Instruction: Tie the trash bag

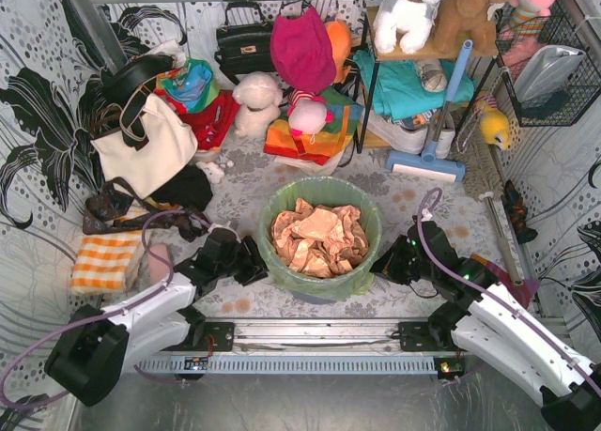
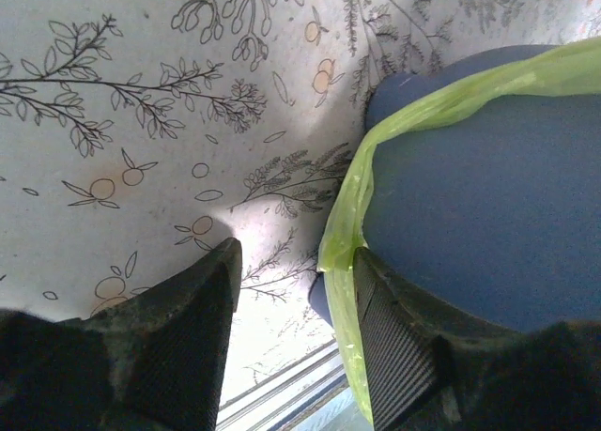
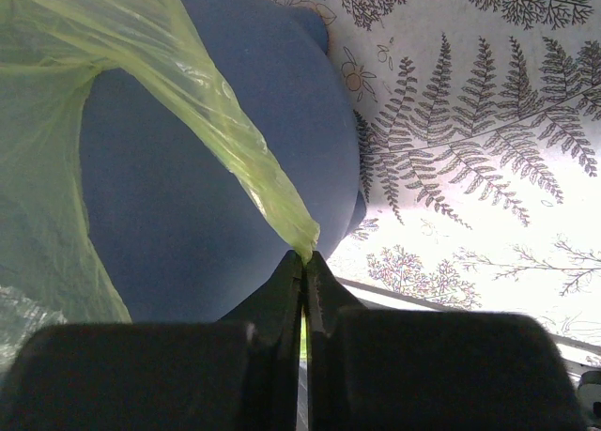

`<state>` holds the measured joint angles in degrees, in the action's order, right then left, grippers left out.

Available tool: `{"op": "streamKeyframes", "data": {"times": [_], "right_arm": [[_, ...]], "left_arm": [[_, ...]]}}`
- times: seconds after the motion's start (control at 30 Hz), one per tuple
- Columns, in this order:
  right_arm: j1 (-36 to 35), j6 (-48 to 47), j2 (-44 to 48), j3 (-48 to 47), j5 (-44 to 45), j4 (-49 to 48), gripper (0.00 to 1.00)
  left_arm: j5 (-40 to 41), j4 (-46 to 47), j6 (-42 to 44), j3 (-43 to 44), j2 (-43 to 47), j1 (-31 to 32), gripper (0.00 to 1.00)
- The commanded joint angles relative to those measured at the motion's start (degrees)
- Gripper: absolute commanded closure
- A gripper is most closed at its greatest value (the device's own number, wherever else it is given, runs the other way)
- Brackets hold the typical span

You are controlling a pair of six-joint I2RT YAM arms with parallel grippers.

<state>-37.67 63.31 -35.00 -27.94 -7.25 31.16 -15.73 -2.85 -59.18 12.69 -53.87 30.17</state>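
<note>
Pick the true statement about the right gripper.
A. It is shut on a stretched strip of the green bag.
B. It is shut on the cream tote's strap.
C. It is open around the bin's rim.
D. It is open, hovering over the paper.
A: in the right wrist view, the right gripper has its fingers pressed together, with a taut strip of the bag pinched at their tips.

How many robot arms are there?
2. The left arm reaches in from the bottom left, and the right arm from the bottom right. They are on either side of the trash bag. None seem hidden.
</note>
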Motion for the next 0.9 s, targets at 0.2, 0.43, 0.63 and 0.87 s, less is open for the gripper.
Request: {"op": "streamKeyframes", "data": {"times": [0.2,0.43,0.63,0.87], "right_arm": [[0.2,-1.5,-1.3,0.3,-0.2,-2.3,1.0],[0.2,-1.2,-0.6,0.6,0.0,-2.3,1.0],[0.2,-1.2,-0.1,0.6,0.2,-1.8,1.0],[0.2,-0.3,3.4,-1.1,4.5,2.5,1.0]], "left_arm": [[-1.1,1.5,3.8,1.4,-7.1,0.2,0.53],[0.8,-0.7,4.8,2.6,-7.6,0.2,0.71],[2.2,-3.7,4.7,4.4,-4.8,0.2,0.91],[7.2,-13.5,4.9,9.0,3.8,0.2,1.0]]}}
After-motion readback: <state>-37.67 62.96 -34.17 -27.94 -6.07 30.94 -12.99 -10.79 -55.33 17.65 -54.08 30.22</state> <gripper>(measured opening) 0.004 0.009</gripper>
